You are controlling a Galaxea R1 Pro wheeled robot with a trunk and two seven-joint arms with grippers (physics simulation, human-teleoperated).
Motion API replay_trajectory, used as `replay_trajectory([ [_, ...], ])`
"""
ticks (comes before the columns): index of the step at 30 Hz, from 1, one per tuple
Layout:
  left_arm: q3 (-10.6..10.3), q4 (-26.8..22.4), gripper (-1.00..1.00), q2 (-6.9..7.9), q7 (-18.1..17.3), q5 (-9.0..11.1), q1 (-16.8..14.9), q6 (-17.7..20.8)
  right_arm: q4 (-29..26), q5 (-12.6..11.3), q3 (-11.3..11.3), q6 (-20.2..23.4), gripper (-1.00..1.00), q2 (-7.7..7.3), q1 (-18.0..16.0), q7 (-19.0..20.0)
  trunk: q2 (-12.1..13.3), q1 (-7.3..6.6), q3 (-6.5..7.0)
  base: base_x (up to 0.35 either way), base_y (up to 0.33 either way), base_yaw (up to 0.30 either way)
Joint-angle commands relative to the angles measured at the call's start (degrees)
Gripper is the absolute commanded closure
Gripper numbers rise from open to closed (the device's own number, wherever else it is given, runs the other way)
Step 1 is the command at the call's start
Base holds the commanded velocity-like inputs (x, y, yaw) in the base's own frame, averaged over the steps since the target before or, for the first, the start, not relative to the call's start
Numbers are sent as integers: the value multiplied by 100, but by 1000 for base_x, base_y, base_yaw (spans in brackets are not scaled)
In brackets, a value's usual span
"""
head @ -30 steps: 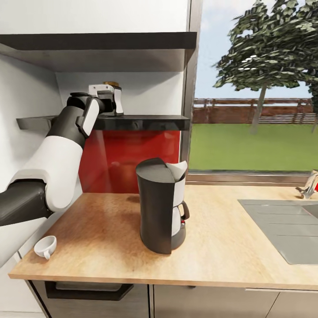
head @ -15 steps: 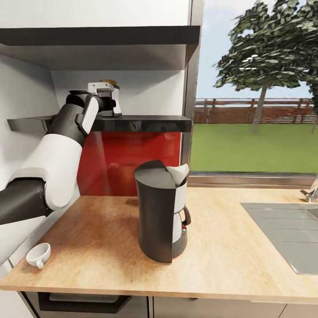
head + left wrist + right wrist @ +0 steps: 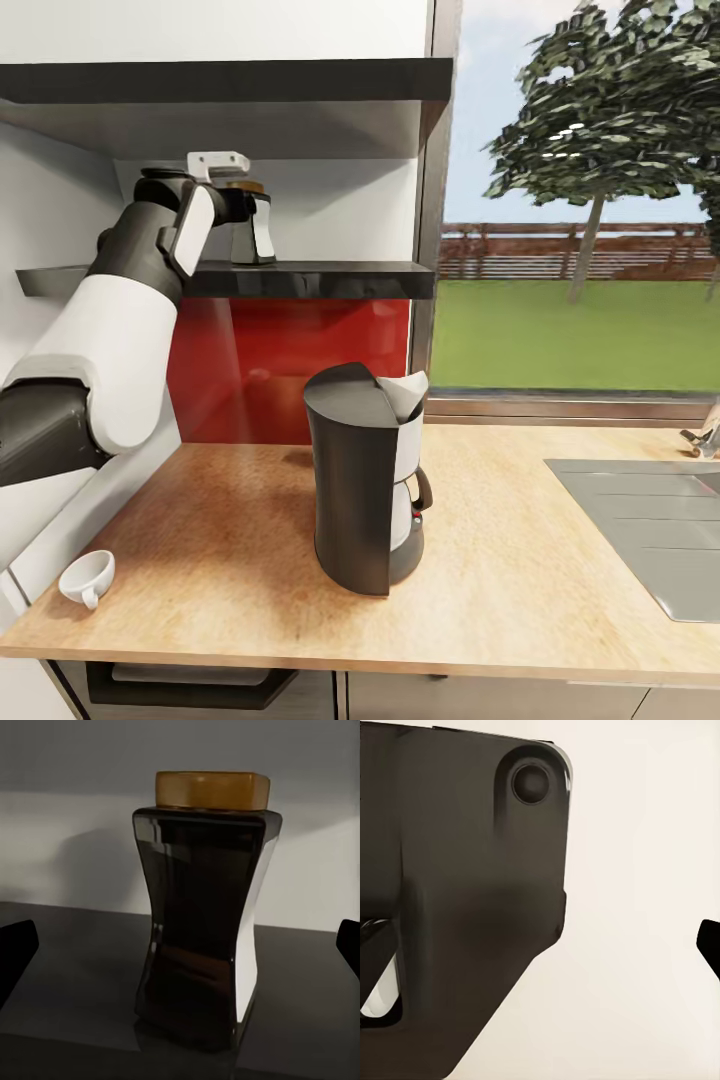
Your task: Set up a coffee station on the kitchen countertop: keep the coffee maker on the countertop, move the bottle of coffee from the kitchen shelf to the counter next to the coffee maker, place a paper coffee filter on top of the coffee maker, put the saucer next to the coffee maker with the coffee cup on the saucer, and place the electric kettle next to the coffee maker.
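Observation:
The bottle of coffee [image 3: 246, 187], a dark waisted jar with a tan-gold lid, stands upright on the black kitchen shelf [image 3: 320, 278]. My left gripper [image 3: 250, 236] is raised to it, and its body hides part of the jar in the head view. In the left wrist view the bottle of coffee [image 3: 201, 922] stands between the spread fingertips [image 3: 15, 954] of my open left gripper [image 3: 180, 952], with no contact visible. The black coffee maker [image 3: 360, 490] stands on the countertop [image 3: 520, 570] with the paper coffee filter [image 3: 404, 392] on top. The coffee cup [image 3: 88, 578] stands upright near the counter's left front corner.
A steel sink [image 3: 640, 520] is set into the counter at the right, with a faucet [image 3: 705, 436] behind it. A thicker black board [image 3: 230, 85] hangs close above the shelf. One fingertip [image 3: 709, 942] of my right gripper sits at the frame edge beside a dark robot part [image 3: 457, 885].
The head camera shifted slightly between the oldest frame and the one after it. My left wrist has since risen, and the gripper now angles down around the bottle on the shelf.

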Motion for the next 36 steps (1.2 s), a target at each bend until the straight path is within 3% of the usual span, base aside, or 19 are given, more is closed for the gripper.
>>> replay_trajectory([
  [1, 18, -22, -100, -8, 12, -7, 8, 21, -8, -48, 46, -8, -100, -2, 5, -18, -3, 2, -1, 0, 0, 0],
  [23, 10, -71, -100, 3, 28, -9, 65, 8, -26, -48, 27, -8, -100, -10, 5, -29, -3, 2, -1, 47, 0, 0],
  [25, -56, -136, -100, -62, -38, -42, 130, 73, -92, -40, 54, -66, -100, 56, -17, -14, -3, 2, -1, 0, 0, 0],
  [28, -3, -232, -100, -30, -3, -65, 227, 169, -189, -40, 53, -68, -100, 152, -19, -13, -3, 2, -1, 0, 0, 0],
  [36, 39, 28, -100, 25, 115, -114, -33, 427, -448, -30, 36, -79, -100, 348, -39, -21, -3, 2, -1, 0, 0, 0],
])
